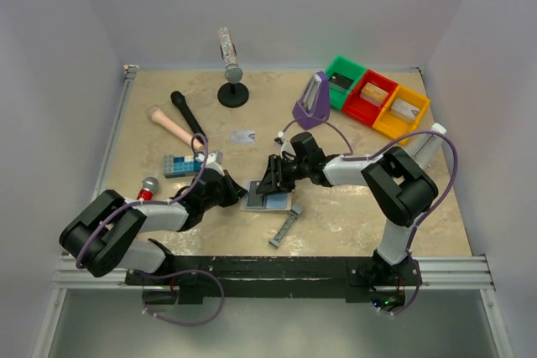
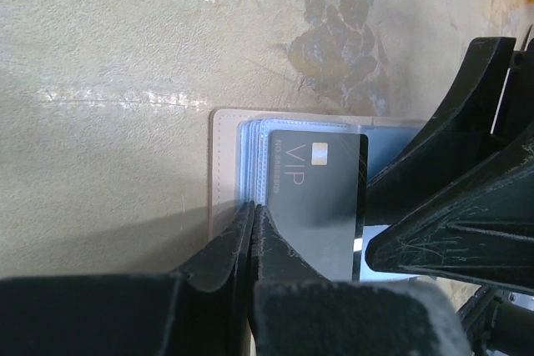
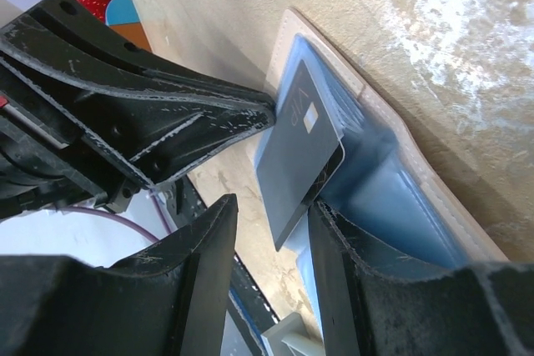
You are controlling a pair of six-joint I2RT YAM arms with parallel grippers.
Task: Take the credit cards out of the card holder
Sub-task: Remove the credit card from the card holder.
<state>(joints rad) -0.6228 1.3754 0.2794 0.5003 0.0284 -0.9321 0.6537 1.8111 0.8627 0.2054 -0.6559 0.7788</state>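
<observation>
A blue studded brick (image 1: 179, 164) is lying at the left of the frame, below a black baton (image 1: 188, 113) and a pink handle (image 1: 170, 126), while a grey metal bar (image 1: 284, 226) is resting at lower centre. Green (image 1: 346, 64), red (image 1: 357, 111) and yellow (image 1: 388, 130) bins are sitting in a row at upper right beside a purple wedge (image 1: 312, 102). A black round stand (image 1: 233, 95) is standing at top centre.

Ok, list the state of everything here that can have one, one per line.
card holder: open, flat on the table.
black card: partly out of its pocket.
silver card: out, lying on the table.
left gripper: shut, tips at the card holder.
right gripper: open, fingers either side of the black card.
</observation>
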